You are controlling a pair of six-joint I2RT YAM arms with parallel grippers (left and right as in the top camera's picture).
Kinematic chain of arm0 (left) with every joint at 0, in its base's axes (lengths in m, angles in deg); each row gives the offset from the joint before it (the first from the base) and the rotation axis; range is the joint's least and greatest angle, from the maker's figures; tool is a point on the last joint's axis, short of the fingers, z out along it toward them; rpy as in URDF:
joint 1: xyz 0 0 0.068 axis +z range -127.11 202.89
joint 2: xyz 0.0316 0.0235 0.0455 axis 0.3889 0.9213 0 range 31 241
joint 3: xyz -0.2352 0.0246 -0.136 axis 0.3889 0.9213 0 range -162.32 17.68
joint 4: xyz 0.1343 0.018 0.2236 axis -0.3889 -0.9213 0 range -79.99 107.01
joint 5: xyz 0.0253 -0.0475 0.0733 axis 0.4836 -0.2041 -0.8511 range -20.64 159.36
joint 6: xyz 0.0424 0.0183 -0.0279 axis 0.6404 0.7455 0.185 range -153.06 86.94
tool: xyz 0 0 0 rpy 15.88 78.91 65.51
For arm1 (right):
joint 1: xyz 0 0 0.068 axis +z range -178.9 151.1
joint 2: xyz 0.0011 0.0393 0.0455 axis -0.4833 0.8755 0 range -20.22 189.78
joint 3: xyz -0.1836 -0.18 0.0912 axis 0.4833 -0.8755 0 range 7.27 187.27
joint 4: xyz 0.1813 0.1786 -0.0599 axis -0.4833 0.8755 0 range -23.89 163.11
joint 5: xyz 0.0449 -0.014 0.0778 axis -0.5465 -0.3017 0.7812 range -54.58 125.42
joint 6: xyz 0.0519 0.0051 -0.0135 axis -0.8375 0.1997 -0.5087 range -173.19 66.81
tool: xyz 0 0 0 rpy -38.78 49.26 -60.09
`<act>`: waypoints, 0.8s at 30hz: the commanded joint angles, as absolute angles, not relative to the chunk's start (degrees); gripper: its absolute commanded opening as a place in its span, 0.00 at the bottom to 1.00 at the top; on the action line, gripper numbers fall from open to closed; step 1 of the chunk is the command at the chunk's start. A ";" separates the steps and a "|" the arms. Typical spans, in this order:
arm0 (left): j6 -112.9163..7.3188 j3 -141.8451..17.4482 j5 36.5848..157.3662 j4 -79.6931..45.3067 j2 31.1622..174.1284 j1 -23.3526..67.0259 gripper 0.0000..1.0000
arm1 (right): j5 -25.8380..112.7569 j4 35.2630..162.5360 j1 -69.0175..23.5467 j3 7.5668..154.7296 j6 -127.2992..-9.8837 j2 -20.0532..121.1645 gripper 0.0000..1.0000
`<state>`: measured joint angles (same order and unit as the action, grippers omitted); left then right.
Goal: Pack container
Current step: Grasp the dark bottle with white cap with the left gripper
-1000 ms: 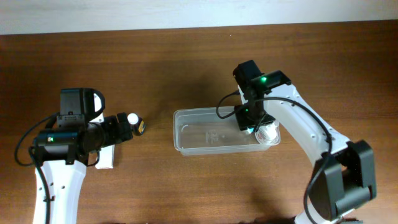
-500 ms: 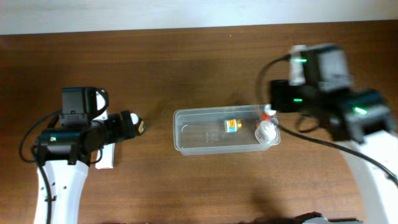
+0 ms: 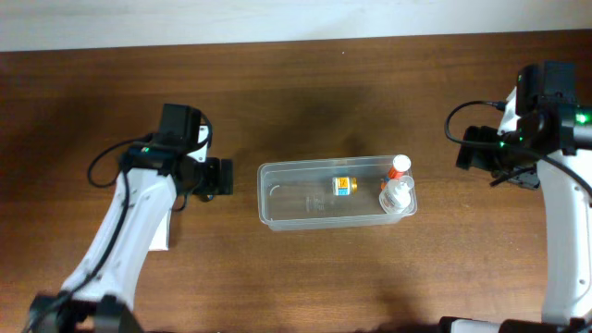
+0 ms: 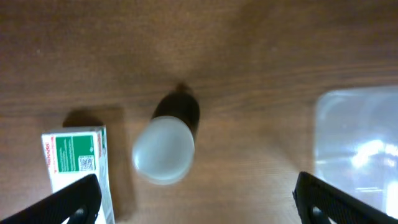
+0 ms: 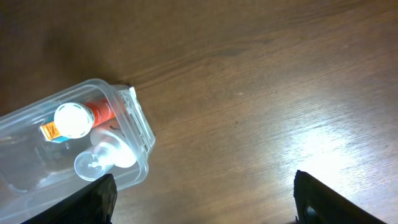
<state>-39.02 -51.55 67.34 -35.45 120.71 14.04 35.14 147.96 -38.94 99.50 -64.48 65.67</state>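
Observation:
The clear container [image 3: 277,211] lies mid-table. Inside it are a small orange-labelled bottle [image 3: 344,186], a red bottle with a white cap [image 3: 399,166] and a clear bottle [image 3: 398,196]. My right gripper [image 3: 469,159] is open and empty, to the right of the container and apart from it. The right wrist view shows the container's corner [image 5: 142,134] with the red bottle [image 5: 74,119] and clear bottle [image 5: 102,158]. My left gripper [image 4: 198,202] is open over a dark bottle with a white cap [image 4: 165,149], standing on the table left of the container [image 4: 357,143]. In the overhead view the gripper [image 3: 220,178] hides this bottle.
A white box with a green label [image 4: 78,163] lies just left of the white-capped bottle; it also shows in the overhead view [image 3: 159,236] beside the left arm. Bare wooden table [image 3: 305,92] surrounds the container.
My right arm has pulled away from the container to the right, leaving the orange-labelled bottle inside. My left arm has swung up and right, bringing its gripper above the white-capped bottle.

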 commanded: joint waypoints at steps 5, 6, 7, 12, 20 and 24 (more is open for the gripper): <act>-37.27 -52.41 63.73 -30.27 127.99 13.94 0.99 | 36.28 148.00 -39.10 99.15 -63.46 67.64 0.82; -37.27 -52.41 63.73 -30.32 128.53 13.94 0.99 | 36.28 148.00 -39.10 99.15 -63.46 67.64 0.83; -37.27 -52.41 63.73 -30.32 128.67 13.94 0.98 | 36.28 148.00 -39.10 99.15 -63.46 67.64 0.83; -37.27 -52.41 63.73 -30.49 128.82 13.94 0.71 | 36.28 148.02 -39.10 99.15 -63.46 67.64 0.83; -37.27 -52.38 63.73 -32.46 128.82 13.94 0.57 | 36.28 148.26 -39.10 99.15 -63.46 67.64 0.82; -37.27 -52.38 63.47 -32.74 128.82 13.94 0.50 | 36.28 148.24 -39.10 99.15 -63.46 67.64 0.82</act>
